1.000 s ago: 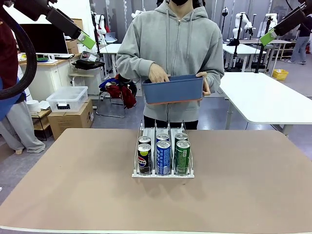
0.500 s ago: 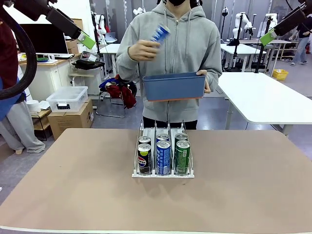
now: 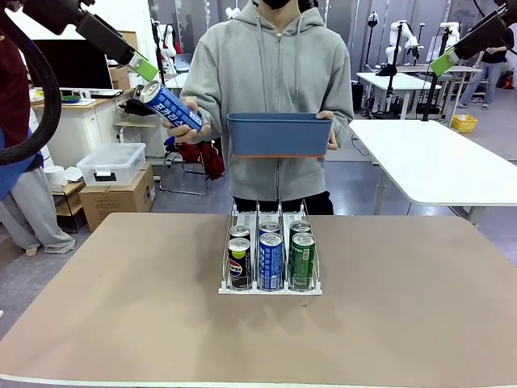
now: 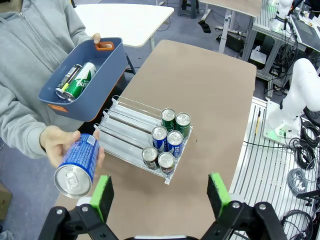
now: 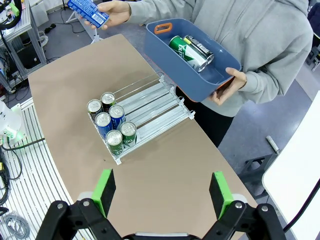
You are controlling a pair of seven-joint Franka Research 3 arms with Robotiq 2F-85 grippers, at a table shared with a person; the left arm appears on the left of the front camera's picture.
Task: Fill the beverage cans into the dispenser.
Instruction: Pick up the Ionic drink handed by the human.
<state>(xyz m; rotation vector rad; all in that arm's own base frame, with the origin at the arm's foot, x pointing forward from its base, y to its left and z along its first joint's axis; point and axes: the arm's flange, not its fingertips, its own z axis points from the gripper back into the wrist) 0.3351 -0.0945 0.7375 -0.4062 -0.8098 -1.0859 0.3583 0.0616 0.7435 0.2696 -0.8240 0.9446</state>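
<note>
The person's hand holds a blue beverage can [image 3: 170,107] tilted, out to the picture's left and just below my left gripper [image 3: 145,68], which is open and empty. In the left wrist view that can [image 4: 80,165] lies close in front of the left gripper [image 4: 160,195]. The other hand carries a blue bin [image 3: 279,137] with a green can [image 4: 82,85] and a black can [image 4: 67,80] inside. The white wire dispenser [image 3: 271,289] stands mid-table with several cans at its front: black [image 3: 239,263], blue [image 3: 271,260], green [image 3: 303,259]. My right gripper [image 3: 444,62] hangs open high at the right.
The brown table [image 3: 121,323] has free room to the left, right and front of the dispenser. The rear halves of the dispenser lanes [image 4: 125,132] are bare. Behind the person stand white tables [image 3: 436,162], a storage box [image 3: 111,164] and cartons.
The person took the blue can out of the bin and swung it from chest height out to the picture's left, toward my left gripper. The bin rose slightly. Neither arm moved.
</note>
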